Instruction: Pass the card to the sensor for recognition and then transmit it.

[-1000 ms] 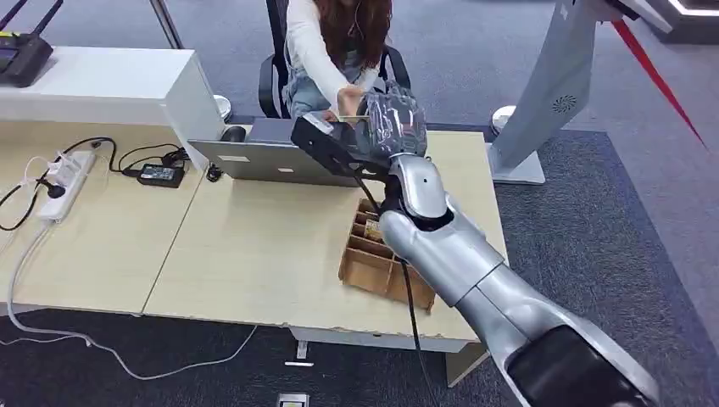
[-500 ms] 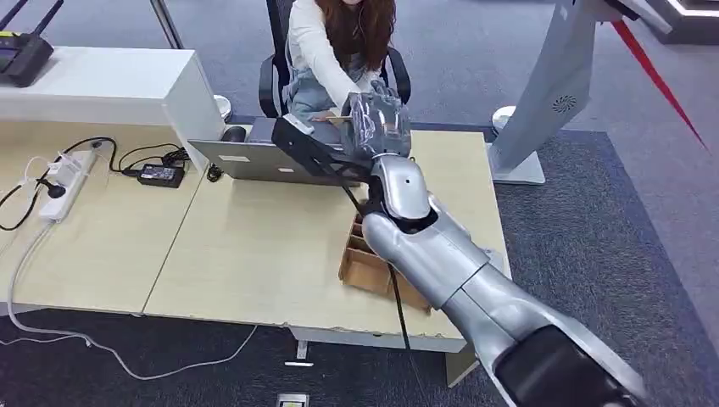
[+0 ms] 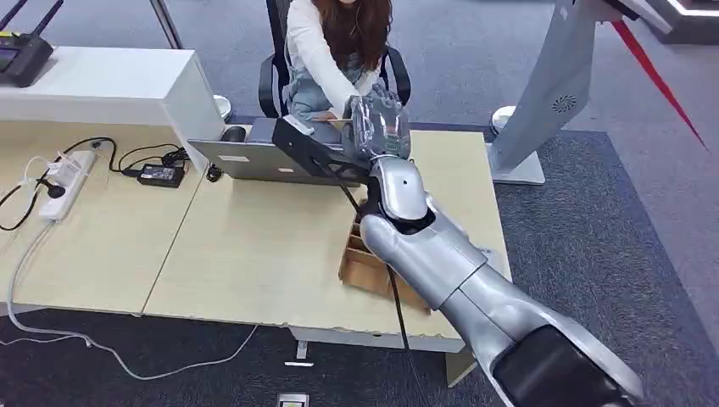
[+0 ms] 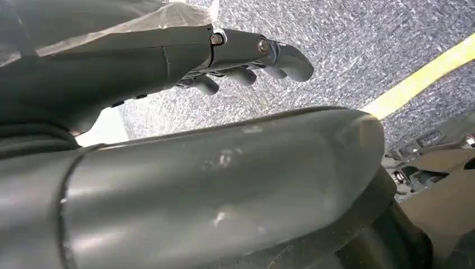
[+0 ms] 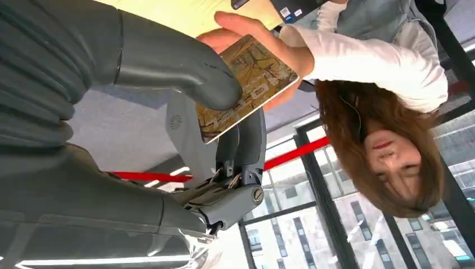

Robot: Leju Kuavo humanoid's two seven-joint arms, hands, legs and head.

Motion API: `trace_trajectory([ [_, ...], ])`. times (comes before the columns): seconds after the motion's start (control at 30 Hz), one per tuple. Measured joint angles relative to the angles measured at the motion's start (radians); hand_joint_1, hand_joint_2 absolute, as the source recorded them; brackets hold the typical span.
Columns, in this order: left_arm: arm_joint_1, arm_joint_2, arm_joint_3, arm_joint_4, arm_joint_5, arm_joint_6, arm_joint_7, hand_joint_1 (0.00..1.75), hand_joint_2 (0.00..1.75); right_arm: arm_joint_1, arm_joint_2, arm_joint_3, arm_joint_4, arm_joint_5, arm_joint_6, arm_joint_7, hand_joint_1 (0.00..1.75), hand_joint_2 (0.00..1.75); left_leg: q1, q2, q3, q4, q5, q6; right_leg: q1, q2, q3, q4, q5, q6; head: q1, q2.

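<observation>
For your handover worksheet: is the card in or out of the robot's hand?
In: right hand pinches card; a person's hand grips it too.

The right hand (image 3: 377, 125) is seen raised over the far edge of the pale wooden table (image 3: 246, 246), its silver arm running down toward five o'clock. A person (image 3: 335, 51) in a white sleeve is seated on a dark chair at twelve o'clock of the hand, one arm stretched to meet it. A grey laptop (image 3: 254, 157) is placed at nine o'clock of the hand, and a cardboard divider box (image 3: 366, 267) at six o'clock, partly covered by the arm. A black power adapter (image 3: 161, 175) and a white power strip (image 3: 66, 182) are laid further toward nine o'clock. A grey stand (image 3: 551, 93) is set on the carpet at three o'clock.
</observation>
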Motion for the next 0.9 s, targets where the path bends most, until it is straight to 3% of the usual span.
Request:
trace_trajectory([
  [0.9,0.000,-0.006,0.000,0.000,0.000,0.009,0.008,0.00,0.00,0.014,-0.029,0.002,0.040,-0.013,-0.007,0.003,1.75,1.75,0.000,0.000,0.000,0.000,0.000,0.000,0.000,0.000,0.000,0.000,0.000,0.000,0.000,0.000],
])
